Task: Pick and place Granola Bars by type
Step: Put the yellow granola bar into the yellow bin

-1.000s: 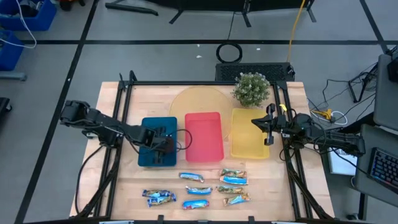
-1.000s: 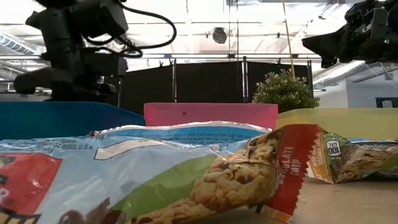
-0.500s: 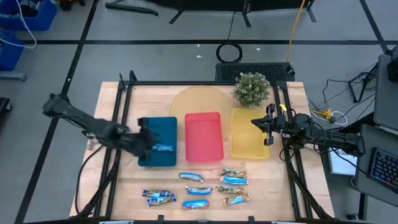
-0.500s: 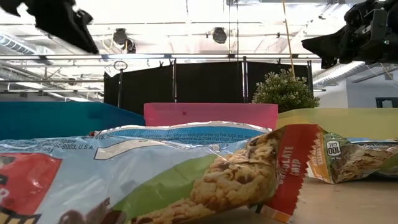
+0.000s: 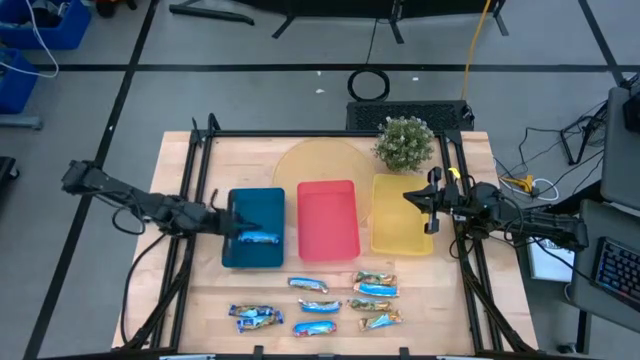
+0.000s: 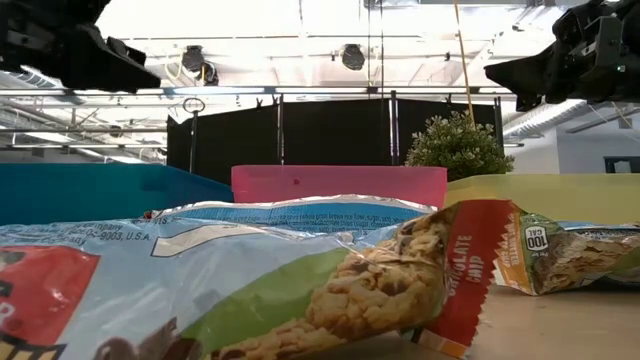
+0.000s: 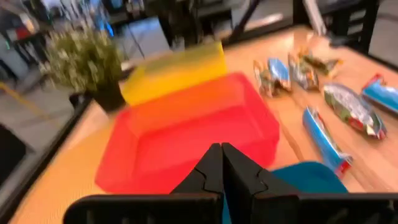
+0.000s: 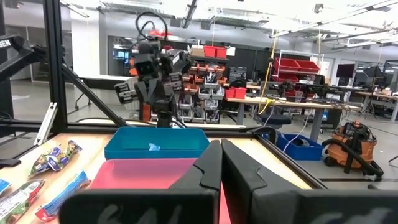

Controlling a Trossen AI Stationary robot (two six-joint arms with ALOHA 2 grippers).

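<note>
We look into a wide workshop with shelving and benches behind a pale wooden worktop [image 5: 250, 160] framed by black rails. On it stand three smooth plastic trays in a row: blue tray [image 5: 255, 205], red tray [image 5: 328, 220] and yellow tray [image 5: 400, 232], with a round tan mat [image 5: 300, 165] and a bushy plant [image 5: 405, 143] behind them. One blue-and-white bar [image 5: 258, 238] lies inside the blue tray. The other bars [image 5: 320, 305] lie loose on the wood in front of the trays, crinkly and shiny, some blue and white, some green and tan. The left tool [image 5: 226, 222] hangs at the blue tray's left edge with its fingers together and nothing between them; its own camera shows the two dark tips [image 7: 219, 163] meeting over the red tray, with bars scattered beyond. The right tool [image 5: 432, 205] waits over the yellow tray's right edge, fingers pressed together and empty. The low camera gives what the overhead one cannot: a wrapper [image 6: 250, 290] up close, printed with granola clusters and a red stripe, and the tray walls seen edge-on behind it. The right wrist camera alone shows the left arm [image 8: 155, 74] from across the worktop, above the blue tray, with the small bar lying inside.
</note>
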